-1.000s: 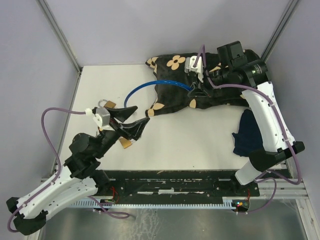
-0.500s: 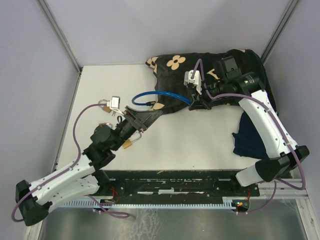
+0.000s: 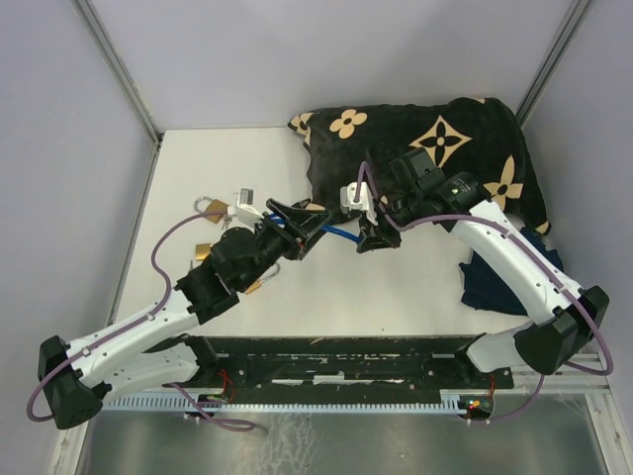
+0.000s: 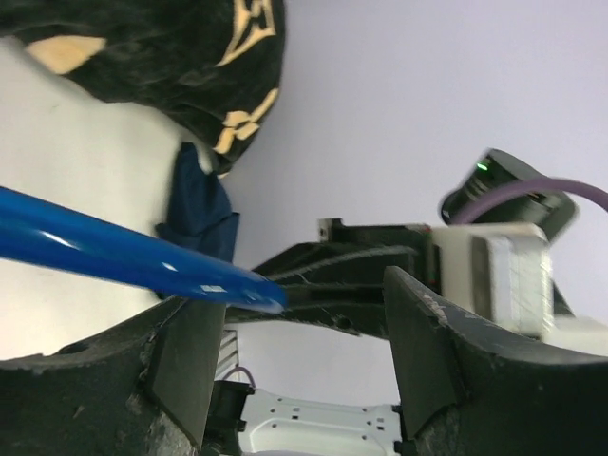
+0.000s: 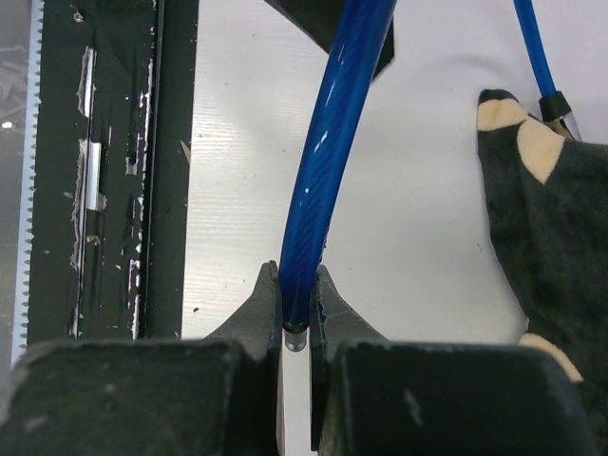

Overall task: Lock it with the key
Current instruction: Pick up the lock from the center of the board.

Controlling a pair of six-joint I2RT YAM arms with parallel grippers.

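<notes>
The blue cable lock hangs in the air above the middle of the worktop, running from about 9 o'clock to 3 o'clock between the 2 claws. The right claw is clenched on 1 end of it: in the right wrist view the cable rises toward 12 o'clock out of the pinched fingertips, which hold it high above the white surface. The left claw sits just at 9 o'clock of the right one, released, its 2 fingers spread wide. In the left wrist view the cable comes in from 9 o'clock, crosses over the left finger and ends in the gap, where the tip of the right claw meets it; the other finger stands apart from it. There is 1 blue cable, though a thinner stretch with a black collar shows at 1 o'clock in the right wrist view, beside the cloth edge. 3 brass padlocks lie at 9 o'clock on the worktop, around the left arm and partly hidden by it. 2 cloths are present: 1 black cloth with tan flowers at 1 o'clock, and 1 navy cloth at 4 o'clock under the right arm.
</notes>
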